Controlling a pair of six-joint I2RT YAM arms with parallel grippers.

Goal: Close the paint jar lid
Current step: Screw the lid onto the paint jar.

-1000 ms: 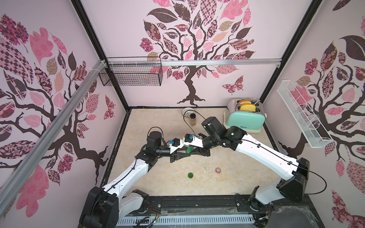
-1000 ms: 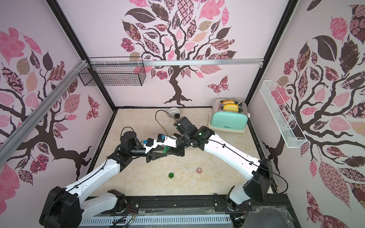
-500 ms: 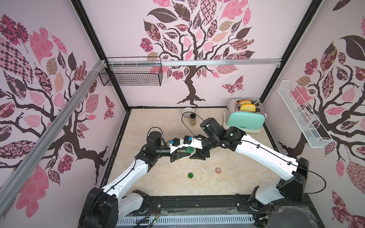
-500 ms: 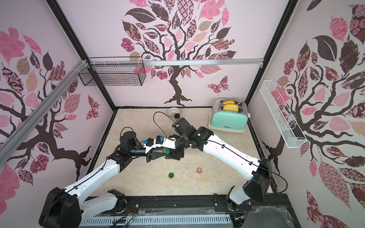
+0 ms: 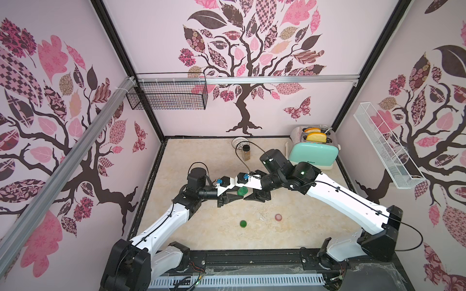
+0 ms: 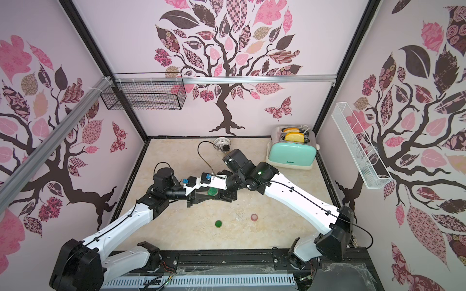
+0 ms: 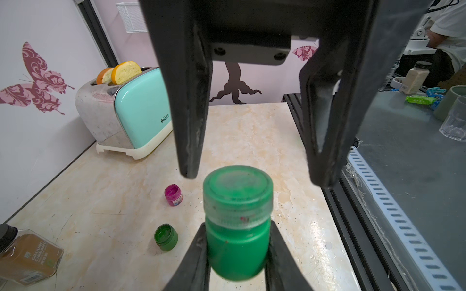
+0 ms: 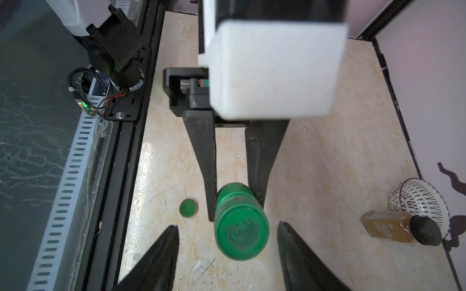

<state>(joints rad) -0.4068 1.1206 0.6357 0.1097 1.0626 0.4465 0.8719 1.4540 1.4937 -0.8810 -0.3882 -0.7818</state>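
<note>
the left gripper (image 7: pixel 238 241) pinches a green paint jar (image 5: pixel 242 192) by its body, near the centre of both top views. its lid (image 7: pixel 238 187) sits on top. the right gripper (image 8: pixel 227 226) is spread either side of the lid, not touching. a green pot (image 5: pixel 243 223) and a pink pot (image 5: pixel 278 217) stand lower in frame.

A robot-lab test cell dressed as a home kitchen: tree-decal walls (image 5: pixel 161 37) in a black frame (image 5: pixel 114 37), a marble-look tabletop (image 5: pixel 201 156), a mint toaster (image 5: pixel 312 153) at two o'clock and a wire basket (image 5: pixel 166 94) at eleven.
</note>
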